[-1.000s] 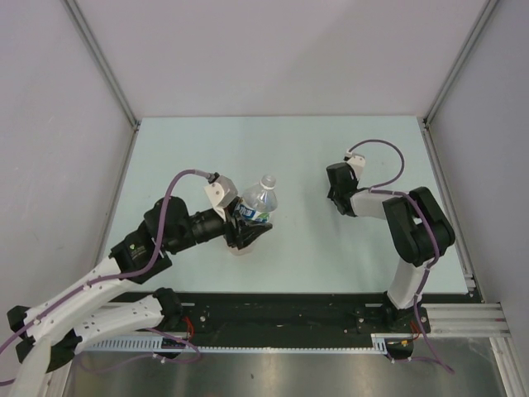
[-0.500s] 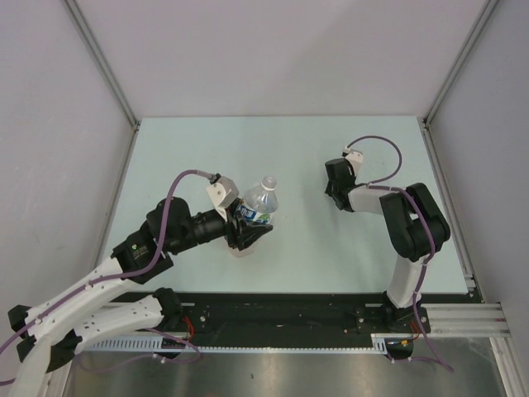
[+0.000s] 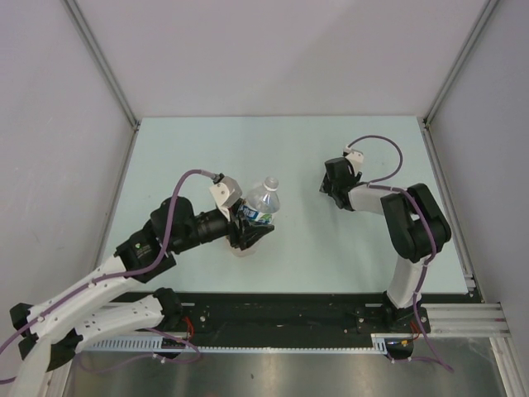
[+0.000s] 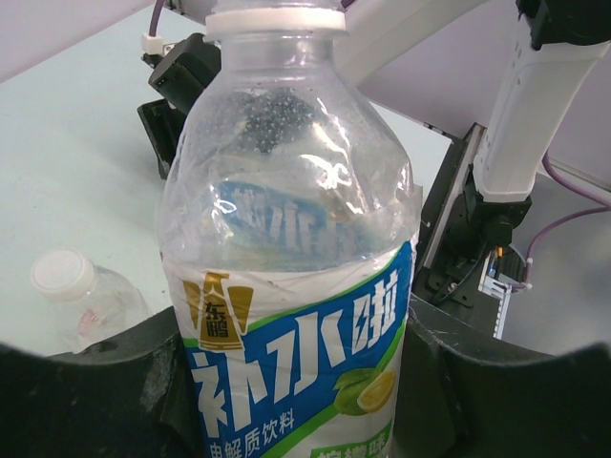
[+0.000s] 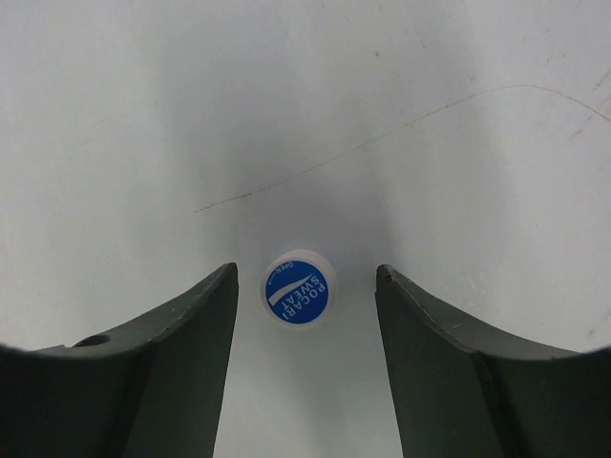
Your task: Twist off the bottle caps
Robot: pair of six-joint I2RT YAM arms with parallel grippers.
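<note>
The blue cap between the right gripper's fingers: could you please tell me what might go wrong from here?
1. The blue cap lies loose on the table between the open fingers of the right gripper, nearer one finger; a sideways retreat could flick it away.
2. The left gripper holds the blue-white-labelled bottle with a white-capped bottle close beside it; lowering the held one might knock that bottle away.

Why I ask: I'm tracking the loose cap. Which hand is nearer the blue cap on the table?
Right. The right hand hangs open directly over the blue cap; the left hand grips the bottle, away to the cap's left.
</note>
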